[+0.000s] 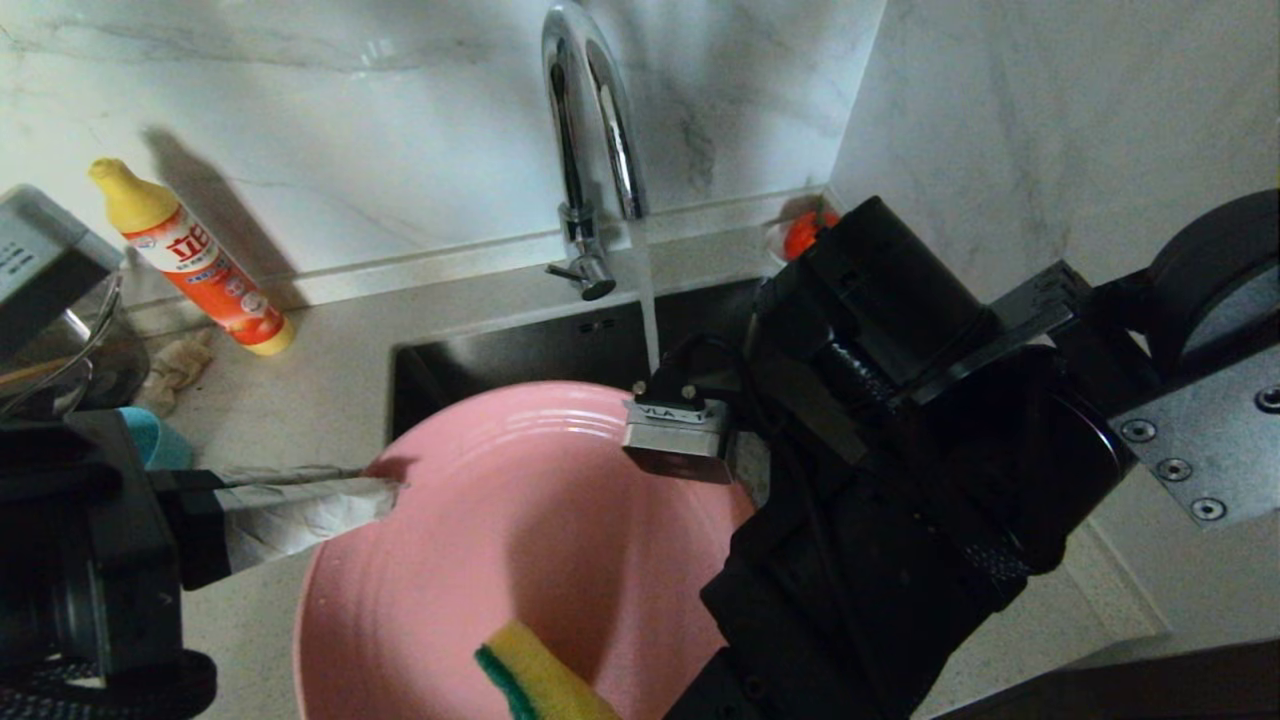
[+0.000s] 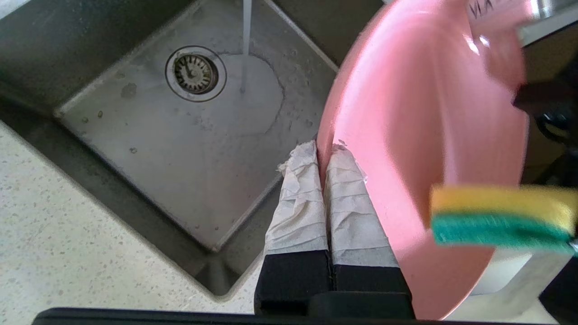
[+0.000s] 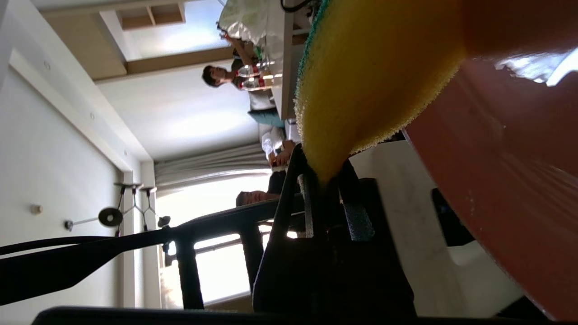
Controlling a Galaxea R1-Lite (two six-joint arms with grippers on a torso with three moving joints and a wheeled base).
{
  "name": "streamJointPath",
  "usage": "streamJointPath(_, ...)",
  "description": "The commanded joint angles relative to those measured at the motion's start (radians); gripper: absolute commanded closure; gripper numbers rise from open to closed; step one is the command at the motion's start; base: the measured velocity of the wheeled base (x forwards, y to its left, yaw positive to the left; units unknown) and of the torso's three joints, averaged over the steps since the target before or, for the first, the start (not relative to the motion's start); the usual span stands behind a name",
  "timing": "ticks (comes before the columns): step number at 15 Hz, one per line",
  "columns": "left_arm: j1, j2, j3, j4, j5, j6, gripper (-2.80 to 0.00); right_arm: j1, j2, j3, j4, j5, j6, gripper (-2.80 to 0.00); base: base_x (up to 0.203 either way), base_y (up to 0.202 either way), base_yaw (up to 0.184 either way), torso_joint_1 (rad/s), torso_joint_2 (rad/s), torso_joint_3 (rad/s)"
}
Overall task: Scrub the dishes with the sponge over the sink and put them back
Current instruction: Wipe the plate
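Observation:
A wide pink plate [image 1: 480, 540] hangs tilted over the steel sink [image 1: 500, 355]. My left gripper [image 1: 385, 482] is shut on its left rim, and the left wrist view shows the taped fingers [image 2: 298, 198] pinching the plate [image 2: 406, 135] edge. The right gripper [image 3: 326, 180] is shut on the yellow sponge [image 3: 361, 72] with its green layer. That sponge [image 1: 540, 680] sits against the plate's inner face near its lower part. A teal bowl [image 1: 155, 440] peeks out at the left behind my left arm. The spoon is out of view.
Water runs from the chrome gooseneck tap [image 1: 590, 130] down to the sink floor beside the drain strainer [image 2: 195, 73]. An orange detergent bottle [image 1: 195, 260] and a beige rag [image 1: 180, 365] lie on the counter at the left. A small dish with red fruit [image 1: 805, 232] stands at the back right.

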Motion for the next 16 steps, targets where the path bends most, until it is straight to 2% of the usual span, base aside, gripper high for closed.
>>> streamJointPath(1,0.0,0.002,0.0,0.002,-0.001,0.0,0.0,-0.037,-0.007,0.001,0.002,0.005,0.002,0.0,0.0,0.0,0.0,0.0,0.0,0.0)
streamJointPath(8,0.0,0.007,0.004,0.002,-0.004,0.0,0.0,-0.13,-0.041,-0.003,0.002,0.008,-0.003,0.0,0.0,0.0,0.0,0.0,0.0,0.0)
streamJointPath(16,0.0,-0.004,0.024,0.005,-0.001,0.001,0.0,-0.13,-0.071,-0.03,0.003,0.008,0.007,0.0,0.0,0.0,0.0,0.0,0.0,0.0)
